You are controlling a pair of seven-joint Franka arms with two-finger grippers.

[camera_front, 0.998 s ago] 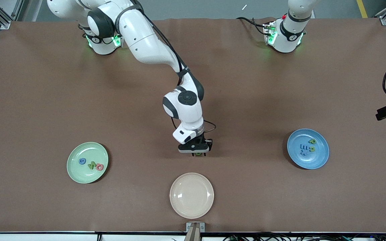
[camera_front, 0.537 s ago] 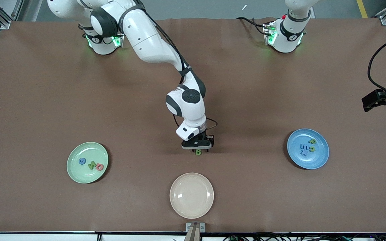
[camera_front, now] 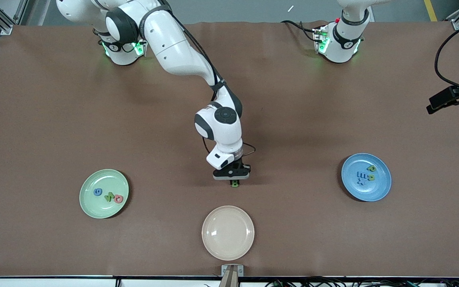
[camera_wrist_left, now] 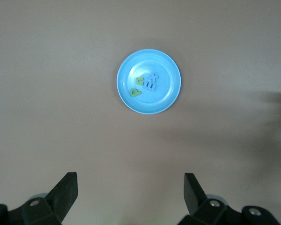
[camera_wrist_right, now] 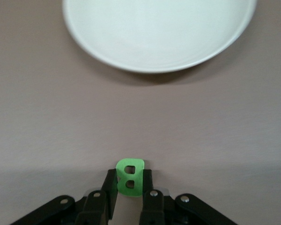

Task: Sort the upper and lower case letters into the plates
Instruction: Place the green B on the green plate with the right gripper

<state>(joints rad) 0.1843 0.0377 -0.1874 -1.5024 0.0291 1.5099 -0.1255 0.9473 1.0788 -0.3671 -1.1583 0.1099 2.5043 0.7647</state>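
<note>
Only readable signs are the toy letters. Green B point(camera_wrist_right: 130, 177), legible in right wrist view, pinched in right hand point(camera_wrist_right: 129, 187), near cream plate point(camera_wrist_right: 159, 33). On blue plate point(camera_wrist_left: 171, 93): x point(camera_wrist_left: 153, 76), m point(camera_wrist_left: 150, 85), n point(camera_wrist_left: 140, 82), p point(camera_wrist_left: 135, 92). Letters on green plate point(camera_front: 90, 207) too small to read.

Front camera looks down from high; wrist cameras share its blue plate point(camera_wrist_left: 149, 81) and cream plate point(camera_wrist_right: 159, 33).
</note>
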